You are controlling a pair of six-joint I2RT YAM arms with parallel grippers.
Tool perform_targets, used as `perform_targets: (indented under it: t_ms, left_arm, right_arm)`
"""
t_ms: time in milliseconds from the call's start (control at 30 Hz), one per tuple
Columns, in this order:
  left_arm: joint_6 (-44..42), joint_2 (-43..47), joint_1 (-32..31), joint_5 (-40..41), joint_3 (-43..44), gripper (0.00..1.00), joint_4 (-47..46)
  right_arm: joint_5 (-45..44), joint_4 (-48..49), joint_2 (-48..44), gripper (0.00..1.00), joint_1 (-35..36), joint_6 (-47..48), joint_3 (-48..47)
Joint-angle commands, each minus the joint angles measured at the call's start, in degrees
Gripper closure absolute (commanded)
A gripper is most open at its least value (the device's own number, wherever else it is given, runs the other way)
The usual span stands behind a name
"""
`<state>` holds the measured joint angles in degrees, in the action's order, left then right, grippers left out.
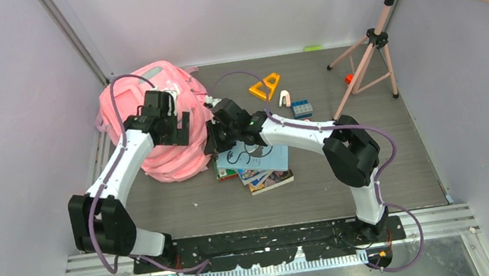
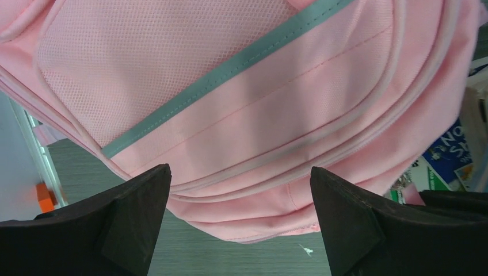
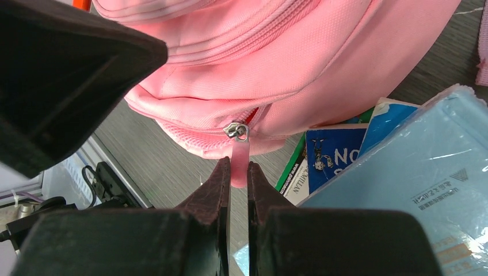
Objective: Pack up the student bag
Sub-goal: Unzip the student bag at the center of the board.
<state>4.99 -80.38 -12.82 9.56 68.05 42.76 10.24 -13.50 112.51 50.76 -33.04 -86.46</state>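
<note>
Two claws are at the student bag [image 1: 173, 162], which lies slumped on the grey counter [image 1: 318, 185], left of centre in the top view and close to the left wall. We see the left claw [image 2: 239, 172] hanging just above the bag's near side with its jaws spread wide and nothing between them. Beyond them its wrist view shows the bag's pink mesh panel [image 2: 144, 57] and a grey-green stripe [image 2: 230, 69]. The right claw [image 3: 239, 169] sits at the bag's right-hand edge, jaws pressed together on the pink zip tab [image 3: 239, 155]. That tab hangs from a metal slider [image 3: 237, 131] on the bag's lower seam, and a sliver of red shows beside the slider. A stack of books [image 1: 256, 172] touches the bag on that same side, a light blue one on top. Farther out on that side, well apart from the bag, lie a yellow triangle [image 1: 265, 87] and a blue brick [image 1: 302, 108].
</note>
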Motion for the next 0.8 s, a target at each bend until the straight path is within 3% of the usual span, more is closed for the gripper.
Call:
perform_targets:
  t_ms: [0, 200, 300, 433, 600, 767]
  left_arm:
    - [-3.55, -2.6, 0.29, 2.76, 0.96, 0.06, -1.13]
    - [-4.73, -4.96, 0.25, 4.21, 0.49, 0.07, -4.22]
    - [-5.52, -4.97, -0.13, 4.27, -0.37, 0.13, -6.9]
    - [-7.09, -4.3, -0.86, 3.91, -1.65, 0.31, -10.04]
    - [-8.34, -5.28, -1.41, -3.33, -2.65, 0.49, -12.34]
    - [-8.62, -6.38, -1.98, -6.97, -2.06, 0.78, -12.97]
  right_arm:
    - [0.97, 2.97, -4.51, 1.0, -0.49, -1.19, -0.07]
    - [1.84, 4.18, -5.1, 1.0, -0.49, -1.67, 0.87]
    - [2.36, 4.53, -5.11, 1.0, -0.49, -1.81, 1.06]
    - [2.94, 5.08, -5.18, 1.0, -0.5, -2.09, 1.32]
    - [3.05, 5.49, -5.26, 1.0, -0.49, -2.23, 1.38]
    - [2.67, 5.37, -5.52, 1.0, -0.49, -2.01, 1.17]
